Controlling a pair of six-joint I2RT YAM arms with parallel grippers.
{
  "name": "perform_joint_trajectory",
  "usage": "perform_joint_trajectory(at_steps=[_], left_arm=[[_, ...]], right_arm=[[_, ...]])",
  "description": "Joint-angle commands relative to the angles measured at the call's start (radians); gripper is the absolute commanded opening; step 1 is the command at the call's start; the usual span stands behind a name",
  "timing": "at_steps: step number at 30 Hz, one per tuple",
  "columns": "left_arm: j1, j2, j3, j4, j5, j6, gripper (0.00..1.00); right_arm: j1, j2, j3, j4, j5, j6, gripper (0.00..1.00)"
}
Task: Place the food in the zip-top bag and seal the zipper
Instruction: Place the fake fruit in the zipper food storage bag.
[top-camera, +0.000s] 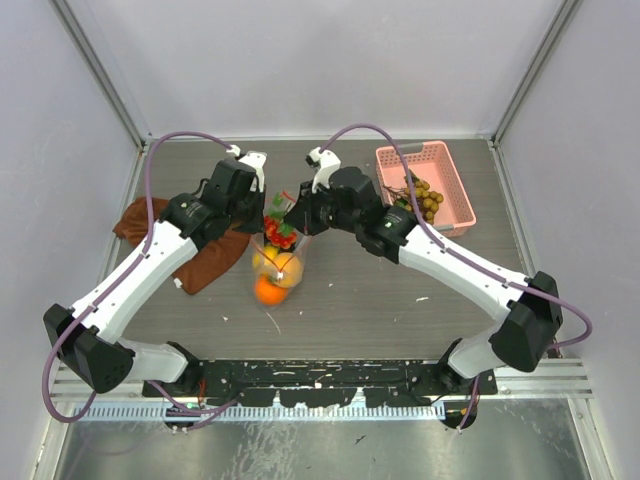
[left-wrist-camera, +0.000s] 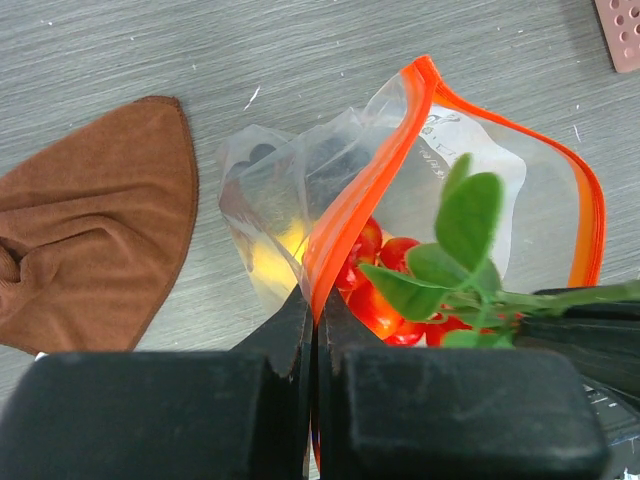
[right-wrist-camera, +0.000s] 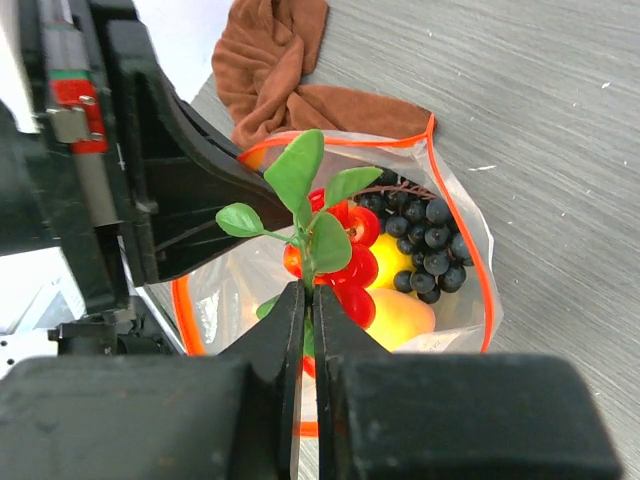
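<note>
left gripper (left-wrist-camera: 315, 310): clamped tight on the zipper (left-wrist-camera: 362, 185), pinching the orange-red strip at one side of the mouth.
right gripper (right-wrist-camera: 305, 300): clenched on the leafy stem of the red berry sprig (right-wrist-camera: 355, 265), which sat in the open mouth.
zip-top bag (left-wrist-camera: 265, 190): gaped between both grippers, mid-table; dark grapes (right-wrist-camera: 425, 240) and a yellow fruit (right-wrist-camera: 400, 318) lay inside.
tan-brown berries (top-camera: 426, 201): sat in the pink basket (top-camera: 455, 185), off right.
brown cloth (left-wrist-camera: 90, 230): lay just left of the bag.

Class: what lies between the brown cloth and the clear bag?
Only bare table, seen in the left wrist view; the cloth and bag do not touch.
</note>
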Motion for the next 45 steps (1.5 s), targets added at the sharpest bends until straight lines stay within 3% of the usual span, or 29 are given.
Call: perform_joint_trajectory(at_steps=[1, 11, 20, 25, 34, 45], left_arm=[[0.007, -0.022, 0.005, 0.049, 0.011, -0.005, 0.00], [0.008, -0.022, 0.004, 0.049, 0.015, -0.005, 0.00], [0.007, -0.025, 0.004, 0.049, 0.015, -0.005, 0.00], [0.007, -0.026, 0.004, 0.047, 0.010, -0.005, 0.00], [0.007, -0.023, 0.006, 0.045, 0.006, -0.006, 0.00], [0.007, -0.023, 0.006, 0.043, 0.000, -0.006, 0.00]], right_arm=[[0.013, 0.018, 0.002, 0.067, 0.008, 0.022, 0.00], [0.019, 0.104, 0.001, 0.111, -0.031, 0.038, 0.07], [0.019, 0.091, 0.031, 0.047, 0.066, -0.016, 0.39], [0.019, 0.040, 0.064, -0.016, 0.091, -0.070, 0.48], [0.017, -0.022, 0.141, -0.198, 0.130, -0.125, 0.52], [0.015, 0.022, 0.181, -0.383, 0.237, -0.079, 0.51]])
